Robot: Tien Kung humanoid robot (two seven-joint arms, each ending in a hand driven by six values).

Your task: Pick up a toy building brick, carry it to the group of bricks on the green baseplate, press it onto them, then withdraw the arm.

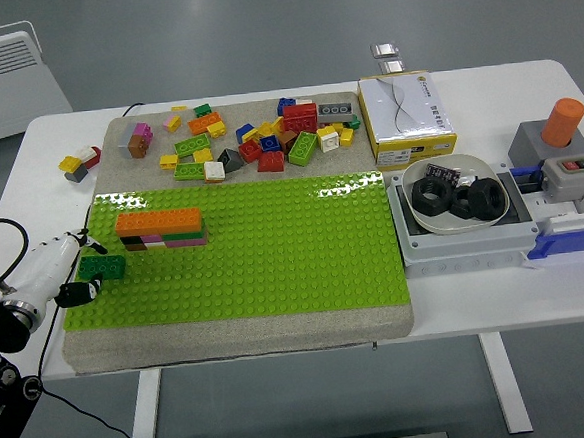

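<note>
Bright, even overhead light; sharp focus throughout. Glare along green baseplate (273, 240) far edge; soft shadows beneath worktop (498, 295).

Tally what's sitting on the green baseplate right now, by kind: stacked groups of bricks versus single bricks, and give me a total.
Stacked group of bricks: 1
Single dark green brick, at the left edge: 1
Total on the green baseplate: 2
</note>
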